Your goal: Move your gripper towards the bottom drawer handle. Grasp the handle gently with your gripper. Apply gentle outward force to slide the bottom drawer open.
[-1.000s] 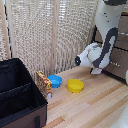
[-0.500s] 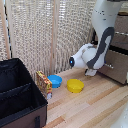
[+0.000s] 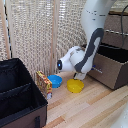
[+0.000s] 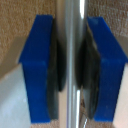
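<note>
The bottom drawer (image 3: 109, 74) is a dark brown wooden box with a black inside, standing out from the cabinet at the exterior view's right. Its silvery bar handle (image 3: 97, 70) is on the front. My gripper (image 3: 92, 67) is at that front, mostly hidden by the white arm's wrist. In the wrist view, the gripper (image 4: 71, 70) has its blue-tipped fingers (image 4: 40, 65) pressed on both sides of the handle (image 4: 71, 30). It is shut on the bar.
A black fabric box (image 3: 20, 95) stands at the exterior view's left. A patterned packet (image 3: 44, 84), a blue bowl (image 3: 55, 80) and a yellow bowl (image 3: 76, 86) sit on the wooden floor below the arm. Slatted blinds (image 3: 40, 35) hang behind. Other brown drawer fronts (image 3: 117, 25) are above.
The arm has moved toward the exterior view's left with the handle in the gripper. The bottom drawer has slid further out of the cabinet, showing more of its black inside.
</note>
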